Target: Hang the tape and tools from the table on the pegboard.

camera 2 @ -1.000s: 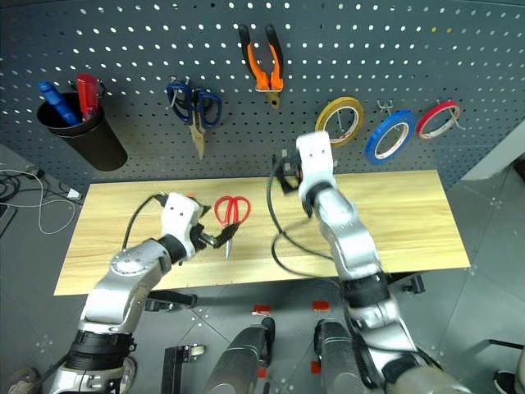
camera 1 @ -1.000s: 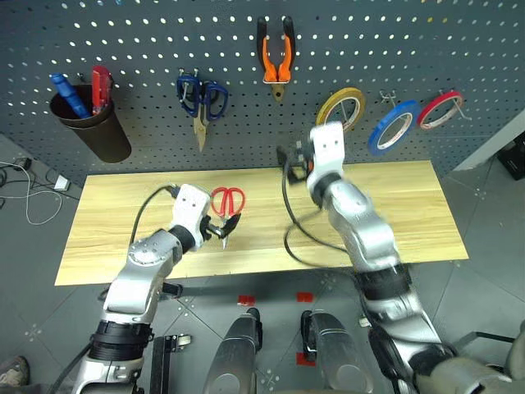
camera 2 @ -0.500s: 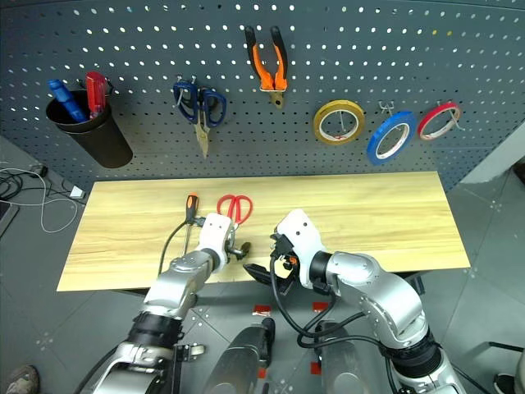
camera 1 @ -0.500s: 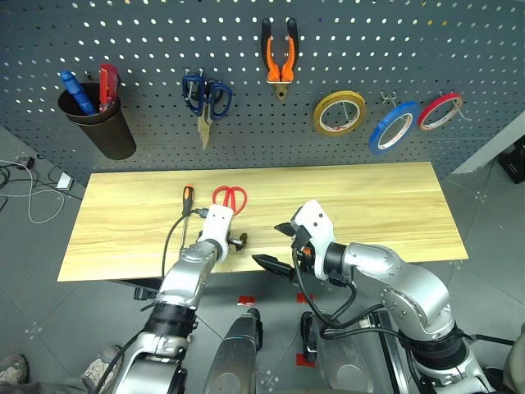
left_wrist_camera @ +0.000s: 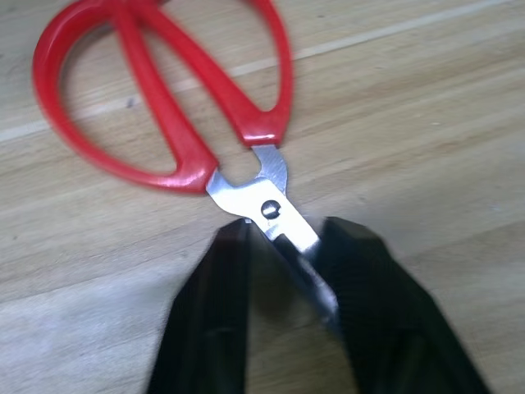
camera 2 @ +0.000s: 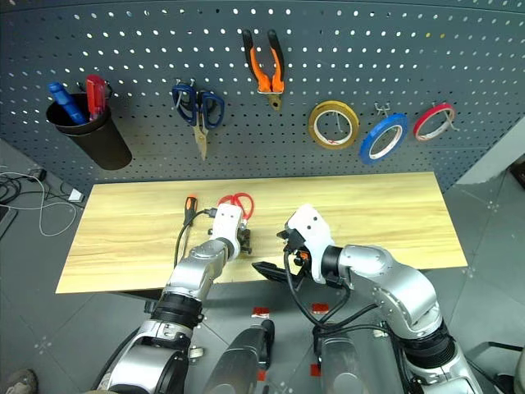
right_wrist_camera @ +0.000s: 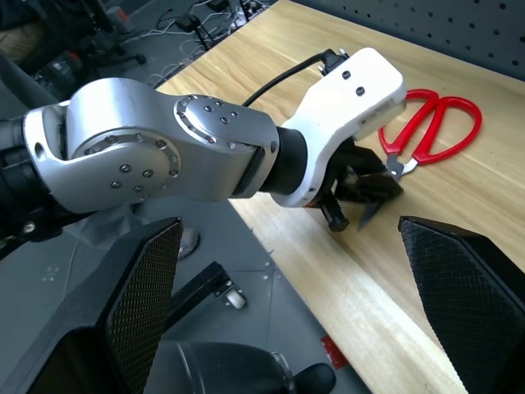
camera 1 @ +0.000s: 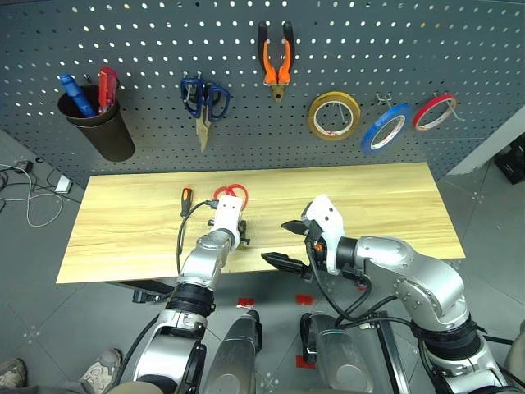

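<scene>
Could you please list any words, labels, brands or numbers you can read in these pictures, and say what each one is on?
None can be read: the red-handled scissors, the tape rolls on the pegboard, the left gripper and the right gripper carry no legible writing.

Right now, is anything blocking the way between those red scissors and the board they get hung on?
Nothing visible does. The left gripper is closing its jaws on the blades of the red scissors, and the bare table runs straight back to the pegboard.
</scene>
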